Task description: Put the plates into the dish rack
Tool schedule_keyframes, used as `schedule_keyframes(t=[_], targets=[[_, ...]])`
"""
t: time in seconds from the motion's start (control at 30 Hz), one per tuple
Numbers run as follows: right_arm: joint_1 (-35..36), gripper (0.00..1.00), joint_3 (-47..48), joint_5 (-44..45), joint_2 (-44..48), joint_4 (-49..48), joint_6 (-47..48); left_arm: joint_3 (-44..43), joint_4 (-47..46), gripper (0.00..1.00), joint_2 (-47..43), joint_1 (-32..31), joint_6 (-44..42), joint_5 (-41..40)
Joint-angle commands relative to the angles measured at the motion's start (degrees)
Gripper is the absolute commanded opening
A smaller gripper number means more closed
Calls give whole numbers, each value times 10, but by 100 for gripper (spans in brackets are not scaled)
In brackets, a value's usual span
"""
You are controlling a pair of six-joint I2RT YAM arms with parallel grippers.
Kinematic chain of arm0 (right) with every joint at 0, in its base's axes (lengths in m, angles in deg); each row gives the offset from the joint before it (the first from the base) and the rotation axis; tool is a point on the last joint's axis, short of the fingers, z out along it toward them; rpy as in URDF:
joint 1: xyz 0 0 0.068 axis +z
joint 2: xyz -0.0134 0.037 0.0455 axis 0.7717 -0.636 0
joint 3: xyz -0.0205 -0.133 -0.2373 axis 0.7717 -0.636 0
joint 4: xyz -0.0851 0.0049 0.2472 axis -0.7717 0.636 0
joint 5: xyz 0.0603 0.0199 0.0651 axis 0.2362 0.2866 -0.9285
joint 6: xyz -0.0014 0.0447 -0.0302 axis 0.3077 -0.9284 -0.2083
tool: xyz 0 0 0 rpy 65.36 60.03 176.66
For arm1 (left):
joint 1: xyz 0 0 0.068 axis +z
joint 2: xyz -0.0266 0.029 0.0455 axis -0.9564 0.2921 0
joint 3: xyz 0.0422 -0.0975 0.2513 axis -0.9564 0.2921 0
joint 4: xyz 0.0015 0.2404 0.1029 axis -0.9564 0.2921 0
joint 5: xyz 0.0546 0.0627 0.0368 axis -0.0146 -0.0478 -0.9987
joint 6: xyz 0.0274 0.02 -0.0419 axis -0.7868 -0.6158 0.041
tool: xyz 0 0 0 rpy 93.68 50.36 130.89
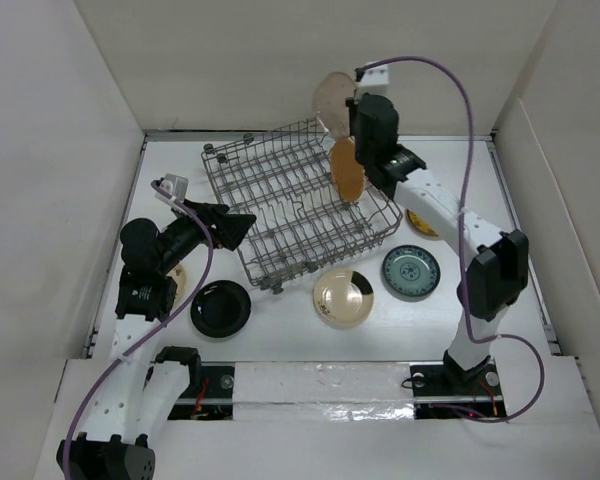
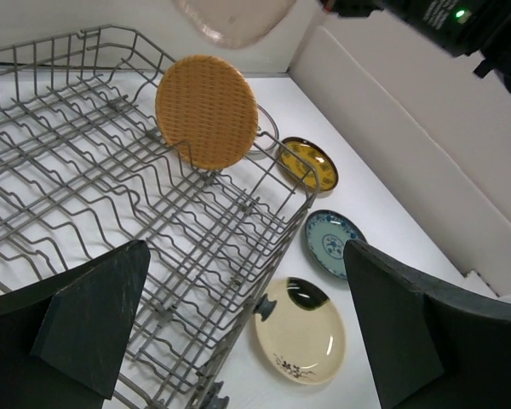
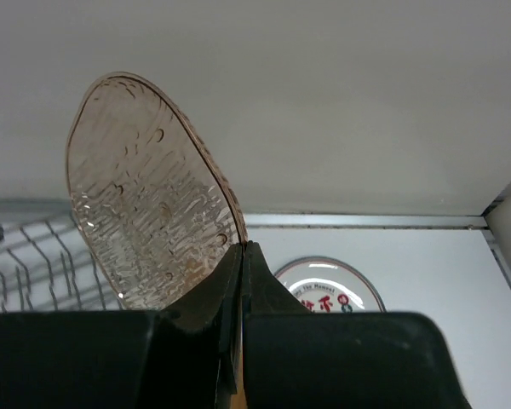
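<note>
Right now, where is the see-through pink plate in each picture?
Top external: pink plate at upper middle, just above the dish rack.
Left wrist: cut off at the top edge, above the rack.
Right wrist: left of centre, pinched by the right gripper.
Shared landmark: the grey rack, lower left in the right wrist view.

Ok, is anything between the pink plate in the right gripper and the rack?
Only the orange-brown plate, standing upright in the dish rack tines, roughly below the pink plate in the top view. The rows beside it are bare.
</note>
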Motion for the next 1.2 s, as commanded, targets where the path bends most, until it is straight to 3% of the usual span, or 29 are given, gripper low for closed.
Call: schedule_keyframes(t=[0.0, 0.37, 0.77, 1.17], targets=[[32, 0, 51, 86, -45, 101, 105, -31, -10, 99, -12, -4, -9, -6], [46, 0, 93, 99, -122, 217, 64, -30, -13, 99, -8, -9, -6, -3], [57, 0, 80, 181, -167, 200, 31, -26, -17, 99, -2, -9, -2, 0], [68, 0, 88, 198, -218, 177, 2, -25, -18, 99, 6, -9, 0, -2]])
